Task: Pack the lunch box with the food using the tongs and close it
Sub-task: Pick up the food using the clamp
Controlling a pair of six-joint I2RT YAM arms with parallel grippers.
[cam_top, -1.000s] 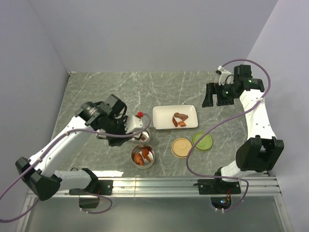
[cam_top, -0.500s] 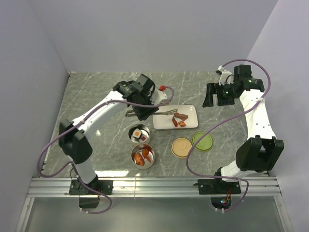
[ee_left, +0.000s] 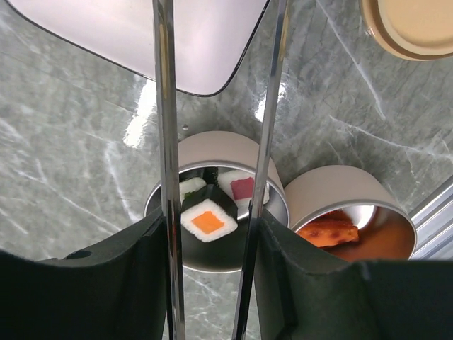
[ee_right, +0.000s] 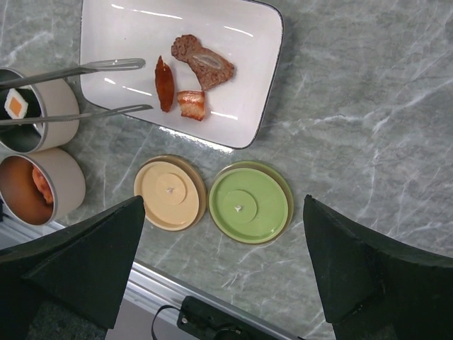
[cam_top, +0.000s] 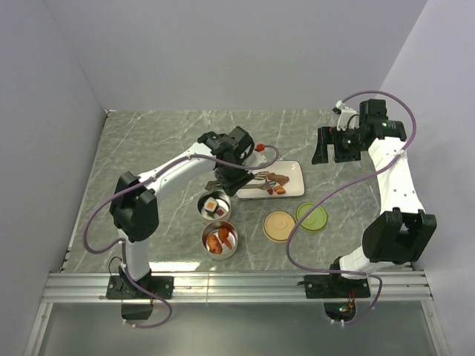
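Plate (ee_right: pixel 233 28) mid-table (ee_right: pixel 354 106), three food pieces (ee_right: pixel 191 78) on it. Tongs (ee_right: pixel 85 69) span from over sushi tin (ee_right: pixel 42 106) onto plate's left half. Chunk tin (ee_right: pixel 60 180) just before sushi tin. Left lid (ee_right: pixel 170 193), right lid (ee_right: pixel 250 202) side by side before plate.

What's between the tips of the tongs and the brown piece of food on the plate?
A slim dark-red strip lies on the plate between the tips of the tongs and the brown piece, clearest in the right wrist view.

White-shelled left arm (cam_top: pixel 174 165) and right arm (cam_top: pixel 395 182), black joints, a looping mauve cable along each
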